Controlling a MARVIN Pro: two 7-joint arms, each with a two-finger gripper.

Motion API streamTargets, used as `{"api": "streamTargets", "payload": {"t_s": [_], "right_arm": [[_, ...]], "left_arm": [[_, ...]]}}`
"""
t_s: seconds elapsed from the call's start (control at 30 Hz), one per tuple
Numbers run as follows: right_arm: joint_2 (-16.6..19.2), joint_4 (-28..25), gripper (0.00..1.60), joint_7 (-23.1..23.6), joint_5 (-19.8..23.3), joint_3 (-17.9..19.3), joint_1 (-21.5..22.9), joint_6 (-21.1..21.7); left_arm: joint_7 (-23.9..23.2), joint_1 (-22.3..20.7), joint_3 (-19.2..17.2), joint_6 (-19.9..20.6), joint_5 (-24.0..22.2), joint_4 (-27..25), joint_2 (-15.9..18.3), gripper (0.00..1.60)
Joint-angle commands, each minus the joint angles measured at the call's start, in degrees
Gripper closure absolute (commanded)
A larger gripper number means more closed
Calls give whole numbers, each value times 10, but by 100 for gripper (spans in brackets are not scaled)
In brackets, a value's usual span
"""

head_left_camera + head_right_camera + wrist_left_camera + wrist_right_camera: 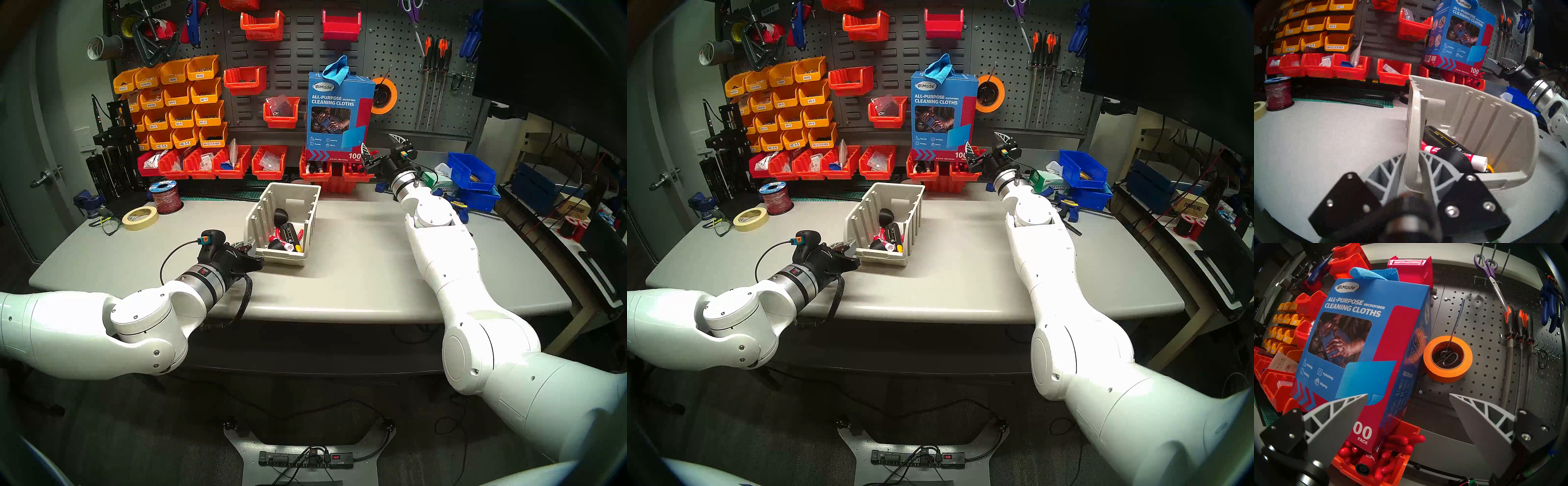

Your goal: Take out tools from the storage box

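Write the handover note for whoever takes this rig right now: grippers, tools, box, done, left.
Left gripper: fingers straddle the near left wall of the beige bin; grip unclear.
Right gripper: open, empty, raised toward the pegboard.
Bin stands mid-table.
Inside: Expo marker, two black cups, black tool with yellow marks, red-handled tool.
Done: no tool lies outside the bin.
Left: take out all five.

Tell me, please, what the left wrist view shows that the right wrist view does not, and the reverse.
Only the left wrist view shows the beige storage box, its side wall between the left gripper jaws, with the Expo marker and the black tool with yellow marks inside. Only the right wrist view shows the purple scissors and the orange tape roll. Both show the cleaning cloths box.
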Motion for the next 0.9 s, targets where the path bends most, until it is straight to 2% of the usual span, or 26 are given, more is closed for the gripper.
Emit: {"api": "streamTargets", "payload": {"t_s": [0.0, 0.2, 0.23, 0.27, 0.37, 0.63, 0.8, 0.87], "right_arm": [[-1, -10, 0, 0, 1, 0, 8, -1], [-1, -11, 0, 0, 1, 0, 7, 0], [-1, -12, 0, 0, 1, 0, 7, 0], [-1, -12, 0, 0, 1, 0, 7, 1], [-1, -13, 0, 0, 1, 0, 7, 1], [-1, -11, 0, 0, 1, 0, 7, 0], [-1, -10, 0, 0, 1, 0, 8, -1], [-1, -10, 0, 0, 1, 0, 8, -1]], "left_arm": [[70, -1, -5, 28, 23, -13, -10, 0], [134, 2, -12, 42, 28, -20, -27, 0], [156, 3, -12, 42, 30, -22, -34, 0], [151, 3, -15, 43, 23, -24, -33, 0], [186, 1, -17, 39, 33, -34, -41, 0], [128, -33, -45, 25, 13, -71, 10, 0], [93, -53, -69, 14, -10, -87, 53, 0], [96, -61, -78, 4, -12, -81, 60, 0]]}}
